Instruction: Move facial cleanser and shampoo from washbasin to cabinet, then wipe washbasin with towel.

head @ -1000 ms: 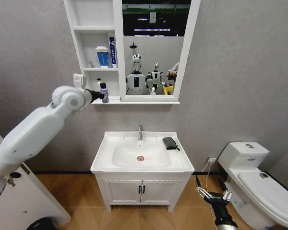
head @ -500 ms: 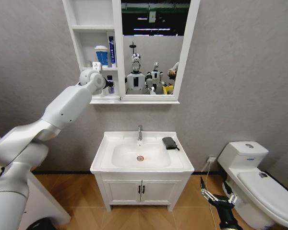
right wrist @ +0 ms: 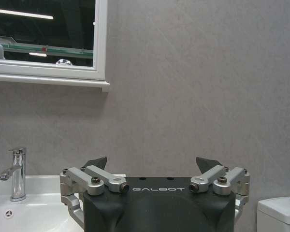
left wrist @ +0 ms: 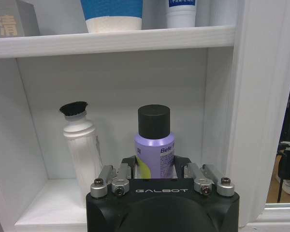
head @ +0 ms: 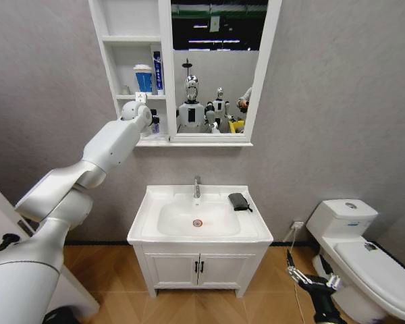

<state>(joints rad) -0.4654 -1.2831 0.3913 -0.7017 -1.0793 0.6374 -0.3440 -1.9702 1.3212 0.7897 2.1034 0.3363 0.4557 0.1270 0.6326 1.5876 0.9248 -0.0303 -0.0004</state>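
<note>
Left gripper (left wrist: 157,170) inside the lowest open shelf of the cabinet (head: 163,81), jaws clamped on a lavender bottle (left wrist: 154,147) with a black cap, presumably the shampoo or the cleanser. Bottle upright, its base hidden behind the gripper body, so contact with the shelf floor not verifiable. White tube (left wrist: 81,145) with a black cap standing just beside it at 9 o'clock, the shelf's side wall close at 3 o'clock. Blue-and-white cup (left wrist: 113,14) and white container (left wrist: 182,12) on the shelf above. Left arm (head: 108,145) stretched up from 8 o'clock toward the shelf column in the head view.

Washbasin (head: 152,233) below, bare of bottles; towel (head: 239,201) lying on its rim at 2 o'clock from the drain, beside the faucet (head: 197,186). Right gripper (right wrist: 154,175) parked low near the toilet (head: 364,253), jaws apart and empty.

Likely hazards: release before the base seats, causing a tip or a fall toward the washbasin; opening jaws or a skewed withdrawal nudging the neighbouring white tube over; a jaw catching the side wall and dragging the bottle back out. Wiping step not yet begun.
</note>
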